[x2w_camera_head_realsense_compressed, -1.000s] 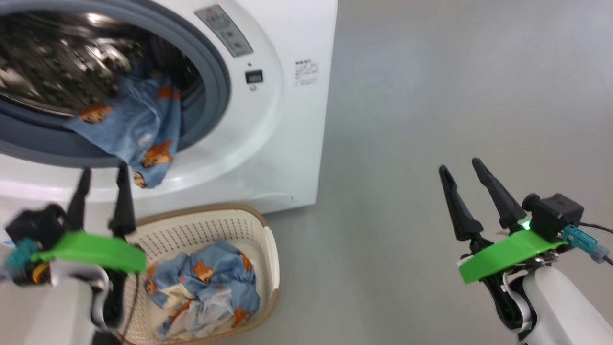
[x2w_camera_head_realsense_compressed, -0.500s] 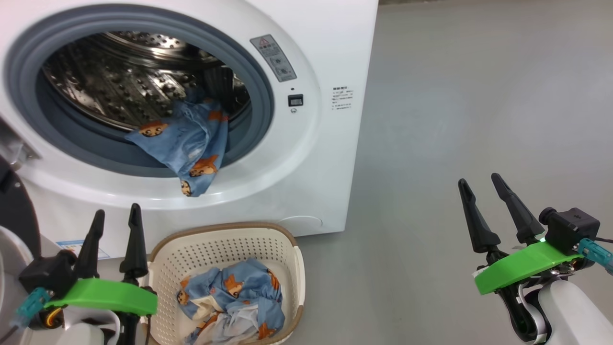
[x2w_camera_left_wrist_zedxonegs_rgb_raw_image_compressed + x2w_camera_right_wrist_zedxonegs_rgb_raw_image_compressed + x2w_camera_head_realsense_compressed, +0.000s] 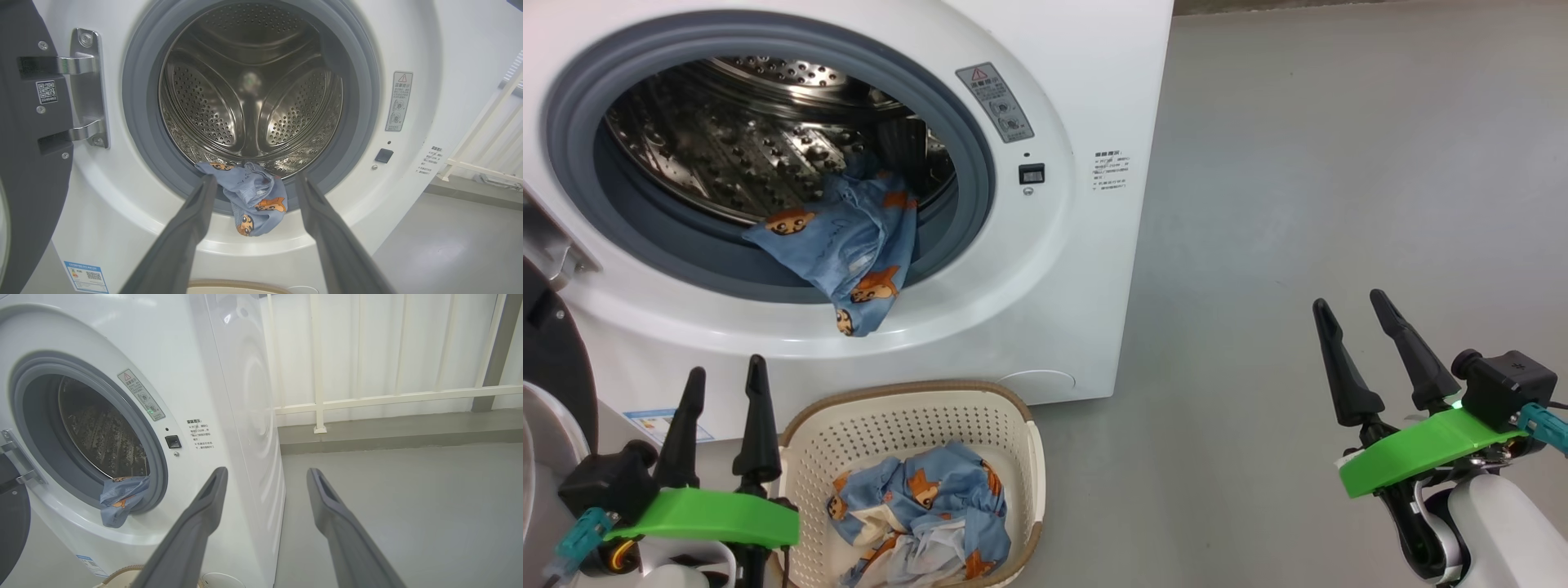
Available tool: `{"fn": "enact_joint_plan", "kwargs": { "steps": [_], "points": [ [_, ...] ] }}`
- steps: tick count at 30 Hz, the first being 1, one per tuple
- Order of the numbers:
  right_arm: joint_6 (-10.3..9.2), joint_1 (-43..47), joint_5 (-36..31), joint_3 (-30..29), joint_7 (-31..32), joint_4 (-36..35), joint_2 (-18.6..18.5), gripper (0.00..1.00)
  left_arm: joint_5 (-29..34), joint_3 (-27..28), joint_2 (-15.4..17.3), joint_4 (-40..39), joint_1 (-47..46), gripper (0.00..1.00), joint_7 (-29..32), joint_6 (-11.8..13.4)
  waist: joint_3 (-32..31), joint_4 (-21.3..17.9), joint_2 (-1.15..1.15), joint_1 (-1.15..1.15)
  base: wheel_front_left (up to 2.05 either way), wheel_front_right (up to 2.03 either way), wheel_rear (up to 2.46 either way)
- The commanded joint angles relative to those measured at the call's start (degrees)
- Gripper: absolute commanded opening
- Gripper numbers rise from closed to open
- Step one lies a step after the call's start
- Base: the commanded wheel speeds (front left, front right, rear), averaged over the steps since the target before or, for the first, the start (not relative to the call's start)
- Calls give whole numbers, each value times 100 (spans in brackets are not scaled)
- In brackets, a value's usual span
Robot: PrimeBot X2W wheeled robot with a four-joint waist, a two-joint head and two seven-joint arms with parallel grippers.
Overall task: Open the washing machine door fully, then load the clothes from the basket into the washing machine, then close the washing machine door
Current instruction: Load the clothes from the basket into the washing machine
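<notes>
- One washing machine (image 3: 1086, 98), its door (image 3: 547, 359) open at left.
- One blue garment (image 3: 849, 253) draped over the grey seal (image 3: 976, 175).
- One basket (image 3: 907, 408), near, holding more clothes (image 3: 923, 514).
- Left gripper (image 3: 727, 367), right gripper (image 3: 1348, 300): both spread, empty.

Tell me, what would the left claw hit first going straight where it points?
Probably the blue garment draped over the door seal of the washing machine, straight ahead of the left gripper; depth is uncertain.
</notes>
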Motion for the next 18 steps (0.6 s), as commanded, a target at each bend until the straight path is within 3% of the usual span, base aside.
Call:
{"fn": "enact_joint_plan", "kwargs": {
  "steps": [1,18],
  "points": [
    [31,31,-13,122,-46,-146,-78,100,91,182,132,-178,7,100,-36,-12,5,-1,0,0,0,0,0],
    [31,-23,14,232,-46,-109,-129,100,108,138,97,-125,-16,100,-36,-12,27,-33,0,0,0,0,0]
  ]
}}
